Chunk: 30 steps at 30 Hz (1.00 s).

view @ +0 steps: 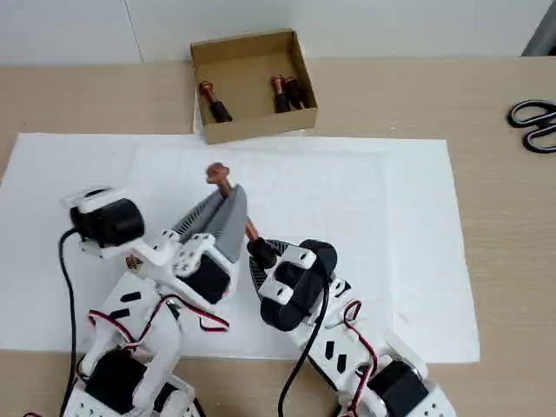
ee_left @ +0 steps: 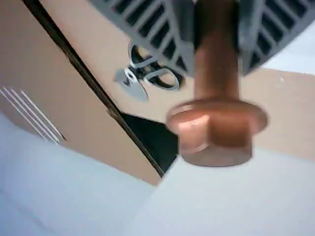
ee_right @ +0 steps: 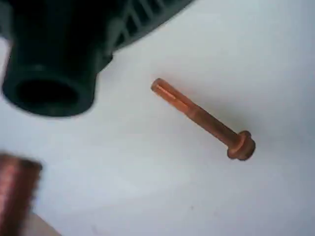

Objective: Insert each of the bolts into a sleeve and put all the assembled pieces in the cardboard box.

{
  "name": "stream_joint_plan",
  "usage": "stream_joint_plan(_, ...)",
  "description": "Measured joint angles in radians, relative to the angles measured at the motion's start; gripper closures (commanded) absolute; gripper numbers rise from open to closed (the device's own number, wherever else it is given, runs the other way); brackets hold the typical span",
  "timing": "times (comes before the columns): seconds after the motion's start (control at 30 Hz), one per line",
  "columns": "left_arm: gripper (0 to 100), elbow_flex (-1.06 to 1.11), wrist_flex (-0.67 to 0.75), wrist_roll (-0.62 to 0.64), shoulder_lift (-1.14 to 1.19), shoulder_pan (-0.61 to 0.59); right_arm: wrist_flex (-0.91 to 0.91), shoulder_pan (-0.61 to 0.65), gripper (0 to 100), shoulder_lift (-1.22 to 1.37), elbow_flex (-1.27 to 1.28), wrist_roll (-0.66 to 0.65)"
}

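The left gripper (ee_left: 216, 46) is clamped on a copper bolt (ee_left: 216, 125). Its two grey ribbed fingers (ee_left: 147, 29) press the shank from either side, and the flanged hex head sticks out past the fingertips. White paper (ee_left: 231, 206) lies beneath the bolt's head; whether the head touches it cannot be told. Beyond the bolt is the tan table (ee_left: 288, 101), and on it, well apart from the bolt, lies a pair of scissors (ee_left: 147, 73) with black handles. A thin dark strip (ee_left: 88, 83) runs slantwise behind the bolt and ends in a black patch (ee_left: 147, 140) just beside the bolt's head; what these two are cannot be told.
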State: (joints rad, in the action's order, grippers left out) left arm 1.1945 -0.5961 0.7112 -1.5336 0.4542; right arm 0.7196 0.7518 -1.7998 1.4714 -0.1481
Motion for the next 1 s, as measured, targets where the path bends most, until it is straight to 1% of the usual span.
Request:
stream_joint_plan(0.2,99,0.115,0.126,-0.087,0.0,0.012,0.0,-0.002,99.5,0.0,0.044,0.028)
stream_joint_plan(0.3,99,0.14,0.173,-0.12,0.0,0.014,0.0,-0.006,99.5,0.0,0.044,0.028)
stream_joint_plan(0.43,99,0.141,0.187,-0.153,0.0,0.014,0.0,-0.057,99.5,0.0,0.044,0.028)
stream_joint_plan(0.53,99,0.141,0.187,-0.155,0.0,0.014,0.0,-0.081,99.5,0.0,0.044,0.028)
stream_joint_plan(0.73,99,0.144,0.187,-0.155,0.0,0.014,0.0,-0.089,99.5,0.0,0.044,0.028)
stream_joint_plan(1.0,99,0.201,0.19,-0.147,0.002,0.018,0.0,-0.089,99.5,0.0,0.044,0.028)
